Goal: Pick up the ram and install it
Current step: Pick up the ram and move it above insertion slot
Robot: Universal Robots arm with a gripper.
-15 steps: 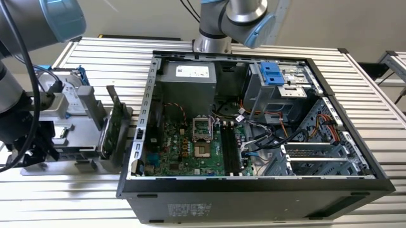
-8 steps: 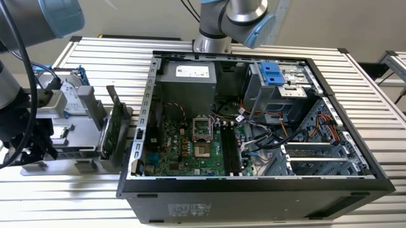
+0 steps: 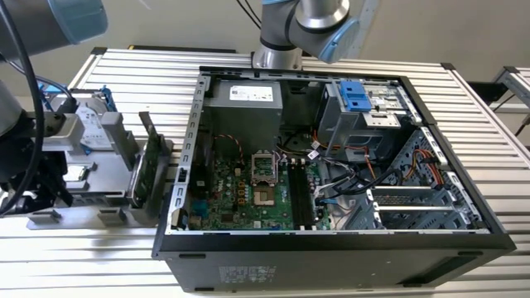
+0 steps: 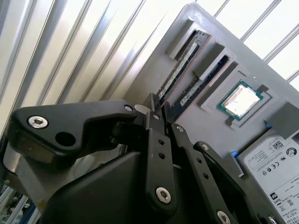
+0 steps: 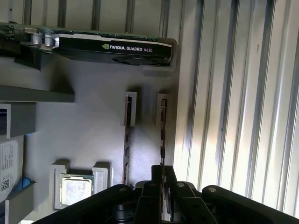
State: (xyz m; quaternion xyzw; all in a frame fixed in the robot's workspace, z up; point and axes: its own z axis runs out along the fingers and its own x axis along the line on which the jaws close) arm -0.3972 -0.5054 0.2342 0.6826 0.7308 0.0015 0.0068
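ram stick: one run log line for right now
step: pick | gripper: shut on ram stick | ram stick: in tray slot, beside second stick | computer case: open

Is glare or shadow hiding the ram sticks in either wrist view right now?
In the second wrist view the table slats wash out white and the processor glints, but the two ram sticks are readable; the gripper is a dark, soft foreground. In the first wrist view the grey holder lies in shade, so the ram sticks show as thin dark edges.
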